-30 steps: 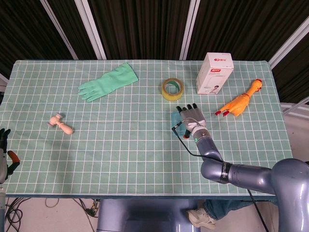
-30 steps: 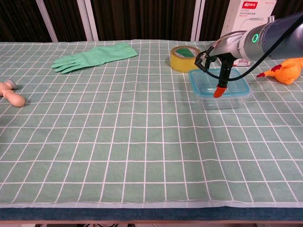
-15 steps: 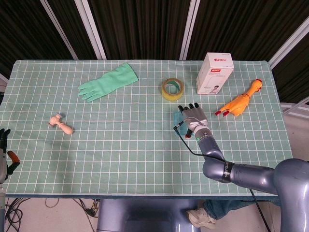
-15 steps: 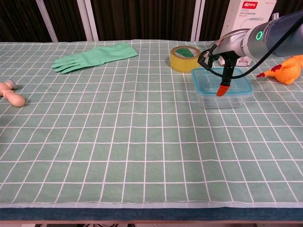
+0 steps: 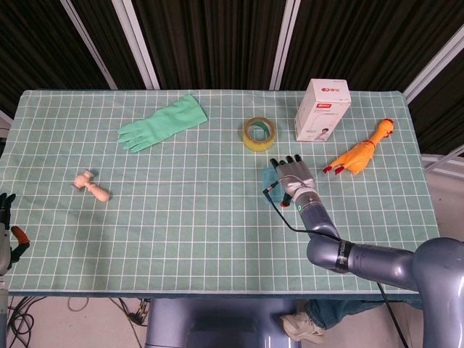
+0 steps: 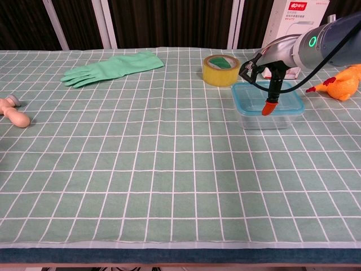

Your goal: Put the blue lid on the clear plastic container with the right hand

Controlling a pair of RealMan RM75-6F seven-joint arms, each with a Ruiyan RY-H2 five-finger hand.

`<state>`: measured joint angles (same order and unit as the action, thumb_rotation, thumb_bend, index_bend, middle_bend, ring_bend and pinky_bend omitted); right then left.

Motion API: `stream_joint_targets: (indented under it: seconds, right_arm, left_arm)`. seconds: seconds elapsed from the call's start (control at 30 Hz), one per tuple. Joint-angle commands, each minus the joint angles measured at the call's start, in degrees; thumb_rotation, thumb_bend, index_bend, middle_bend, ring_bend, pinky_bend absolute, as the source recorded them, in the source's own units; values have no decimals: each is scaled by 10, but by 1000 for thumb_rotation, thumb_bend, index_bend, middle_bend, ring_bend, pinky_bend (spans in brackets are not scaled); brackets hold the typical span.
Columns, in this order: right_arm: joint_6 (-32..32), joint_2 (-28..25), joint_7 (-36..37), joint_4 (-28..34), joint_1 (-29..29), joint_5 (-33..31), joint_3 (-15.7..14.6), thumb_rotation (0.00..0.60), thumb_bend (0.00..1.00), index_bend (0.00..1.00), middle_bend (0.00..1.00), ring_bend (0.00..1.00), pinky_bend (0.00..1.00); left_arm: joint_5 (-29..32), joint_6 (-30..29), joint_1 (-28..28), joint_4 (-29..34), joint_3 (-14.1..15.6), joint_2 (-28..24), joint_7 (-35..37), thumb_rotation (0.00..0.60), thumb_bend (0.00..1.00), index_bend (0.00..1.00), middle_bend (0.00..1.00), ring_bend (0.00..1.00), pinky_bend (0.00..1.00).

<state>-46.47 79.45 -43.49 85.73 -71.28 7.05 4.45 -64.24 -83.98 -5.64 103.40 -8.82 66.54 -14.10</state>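
One lid sits on the container, right of frame centre, just below the tape roll. Right hand is angled down over lid, fingers extended, gripping nothing. Left hand lower left edge, grip unclear.

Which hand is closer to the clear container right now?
Right. The right hand is directly over the clear container, with the blue lid resting on it. The left hand sits at the table's far left edge, well away.
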Motion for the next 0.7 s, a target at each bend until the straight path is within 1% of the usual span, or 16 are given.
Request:
stream_joint_targets:
  seconds: [0.03,0.33,0.43,0.6,0.7]
  right_arm:
    - [1,0,2,-1,0,1,0,600,228,0,458,66,0]
    - [3,3,3,-5,-2,0,-4,600,228,0,454,65,0]
    - [3,5,1,-7,-5,-5,-6,600,228,0,420,57,0]
    - [1,5,0,-5,-7,-8,-5,600,228,0,255,8,0]
    - [0,4,2,-4,-8,-7,-4,600,228,0,154,0,0]
  left_arm:
    - [1,0,0,0,0,0,1,600,815,67,0,0,0]
    - [1,0,0,0,0,0,0,600,815,67,0,0,0]
    - [1,0,0,0,0,0,1,600,815,67,0,0,0]
    - [0,0,0,0,0,0,1,600,815,67,0,0,0]
    - [1,0,0,0,0,-1,2,600,815,67,0,0,0]
